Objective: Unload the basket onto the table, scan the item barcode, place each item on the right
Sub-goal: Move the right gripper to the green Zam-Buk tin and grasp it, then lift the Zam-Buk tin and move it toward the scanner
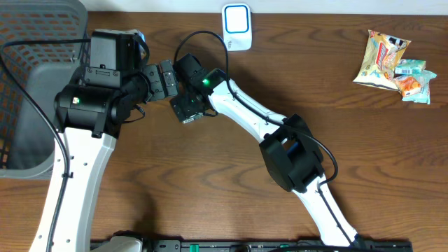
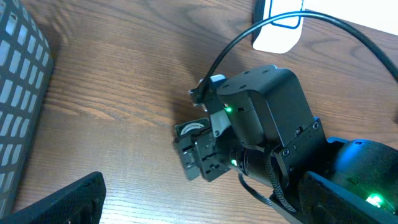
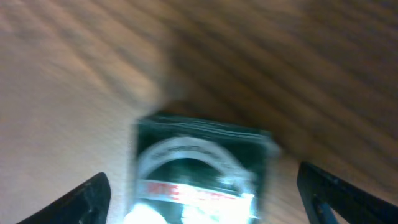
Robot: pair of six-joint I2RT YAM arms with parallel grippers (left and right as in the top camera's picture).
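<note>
Jaws | right gripper (image 1: 186, 109): wide apart, astride box (image 3: 202, 165), contact unclear | left gripper (image 1: 161, 79): wide apart, empty, near box

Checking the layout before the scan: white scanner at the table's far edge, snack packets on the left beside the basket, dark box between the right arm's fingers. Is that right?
Not quite: the overhead view shows the snack packets at the far right, away from the gray basket on the left. The white scanner and the dark box between the right fingers are as stated.
</note>
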